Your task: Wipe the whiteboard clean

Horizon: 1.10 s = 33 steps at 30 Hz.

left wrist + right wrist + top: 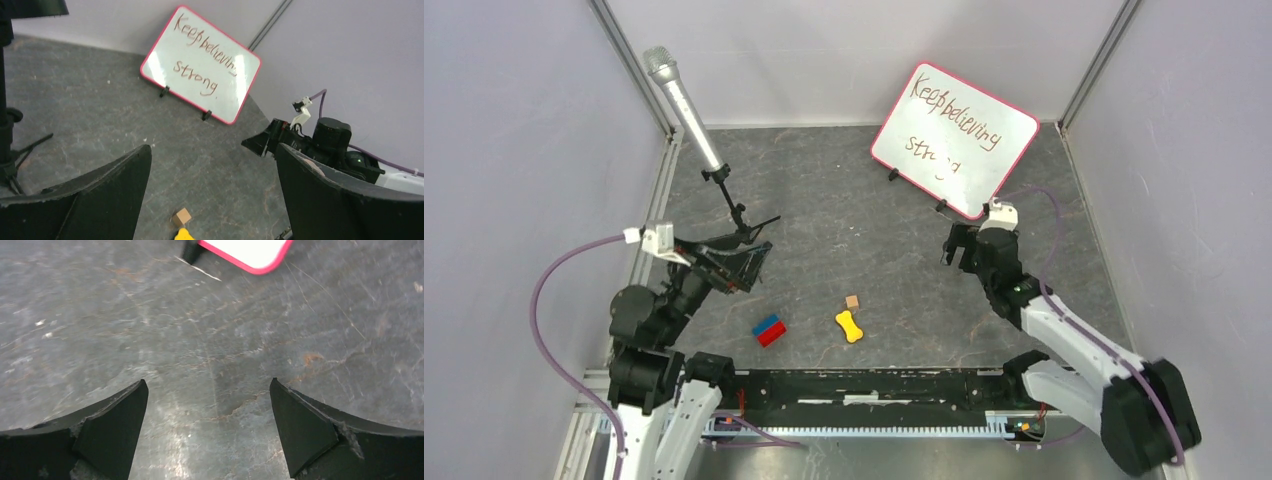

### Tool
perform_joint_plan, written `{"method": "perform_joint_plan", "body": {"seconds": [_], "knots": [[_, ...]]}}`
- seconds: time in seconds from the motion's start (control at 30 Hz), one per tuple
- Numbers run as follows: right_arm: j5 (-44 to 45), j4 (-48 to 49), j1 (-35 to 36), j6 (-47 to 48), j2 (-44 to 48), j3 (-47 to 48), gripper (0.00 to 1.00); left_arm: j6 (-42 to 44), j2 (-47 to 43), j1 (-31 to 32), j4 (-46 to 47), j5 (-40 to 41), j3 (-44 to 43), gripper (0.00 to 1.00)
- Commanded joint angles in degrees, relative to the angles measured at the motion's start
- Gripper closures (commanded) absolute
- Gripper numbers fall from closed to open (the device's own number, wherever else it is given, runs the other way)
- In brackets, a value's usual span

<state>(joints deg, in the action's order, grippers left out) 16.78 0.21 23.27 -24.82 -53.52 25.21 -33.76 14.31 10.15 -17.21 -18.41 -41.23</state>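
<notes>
Microphone on a black stand fills the far left of the worktop. Just nearer us the left claw hangs wide open with nothing in its grip. Moving right, we pass a blue-and-red block, a yellow bone-shaped toy and a small tan cube, all lying apart from both arms. Next comes the right claw, likewise spread wide and empty above bare worktop, just in front of the whiteboard. The whiteboard stands propped on its small black feet in the far right corner, leaning back, with its face turned to the arms and carrying dark handwriting. We judge it light, stiff and slick-faced, so a push on the face could slide it or tip it backward. Its pink-red frame looks the best place to take hold, at the near lower corner or a side edge, with one claw steadying while the other wipes. We cannot tell which loose piece, if any, would serve as an eraser.
</notes>
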Motion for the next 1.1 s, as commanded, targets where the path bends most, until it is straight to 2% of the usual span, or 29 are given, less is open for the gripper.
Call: {"method": "perform_joint_plan", "body": {"seconds": [0.0, 0.1, 0.33, 0.4, 0.5, 0.57, 0.8, 1.07], "knots": [[9.5, 6.8, 0.3, -9.5, -8.3, 4.4, 0.02, 4.5, 7.3, 0.1, -9.1, -1.8, -5.9, 0.0], [12.3, 8.7, 0.4, -14.1, -15.5, 6.5, 0.02, 8.5, 11.0, 0.1, -15.3, -0.3, -9.5, 0.0], [18.5, 3.8, 1.0, -18.2, -33.5, 20.1, 0.01, 10.5, 11.5, 0.1, -17.1, -2.6, -8.8, 0.0], [19.0, 2.7, 1.3, -20.0, -37.9, 23.6, 0.07, 12.0, 12.1, 0.1, -18.0, -2.7, -8.8, 0.0], [20.1, 1.6, 2.0, -20.2, -43.9, 28.9, 0.09, 14.6, 12.5, 0.1, -18.1, -4.7, -8.5, 0.0], [21.5, -2.4, 2.0, -21.6, -47.6, 33.3, 0.1, 15.3, 12.2, 0.1, -17.4, -5.6, -8.2, 0.0], [26.1, -6.3, 2.2, -22.3, -55.9, 41.3, 0.15, 10.6, 9.8, 0.1, -10.1, -10.6, -3.5, 0.0], [27.7, -8.0, 2.2, -20.1, -60.9, 46.8, 0.31, 10.9, 10.8, 0.1, -10.0, -13.4, -5.1, 0.0]]}}
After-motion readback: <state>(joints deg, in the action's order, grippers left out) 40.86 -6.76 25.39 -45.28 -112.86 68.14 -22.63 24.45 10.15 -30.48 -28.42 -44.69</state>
